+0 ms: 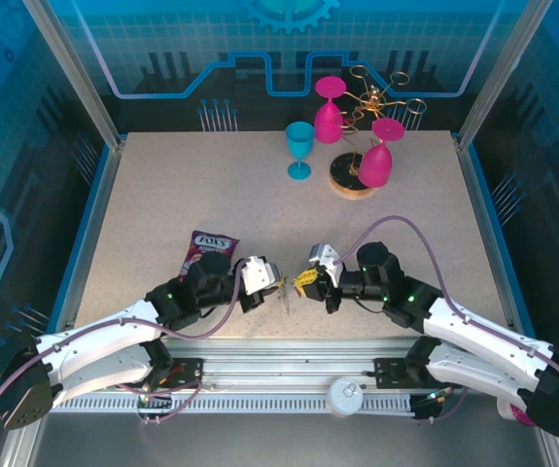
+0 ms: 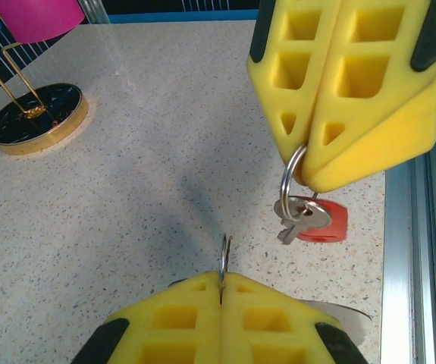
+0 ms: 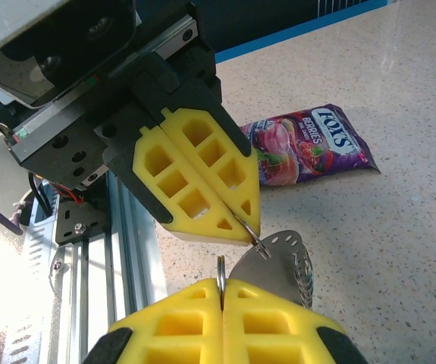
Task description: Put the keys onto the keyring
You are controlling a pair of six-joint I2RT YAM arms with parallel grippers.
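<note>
The keys, a small silver key with a red plastic tag, hang from a wire ring pinched in my right gripper, which is shut on that ring. Facing it and a short way apart, my left gripper is shut on a thin silver ring. That ring belongs to the keyring, whose grey metal body with several wire rings dangles below the left gripper. The right gripper shows its own ring edge-on. From above, the left gripper and the right gripper meet near the table's front edge.
A purple snack packet lies just behind the left arm. At the back stand a teal goblet and a gold wire rack holding pink glasses. The aluminium front rail runs close beside the grippers.
</note>
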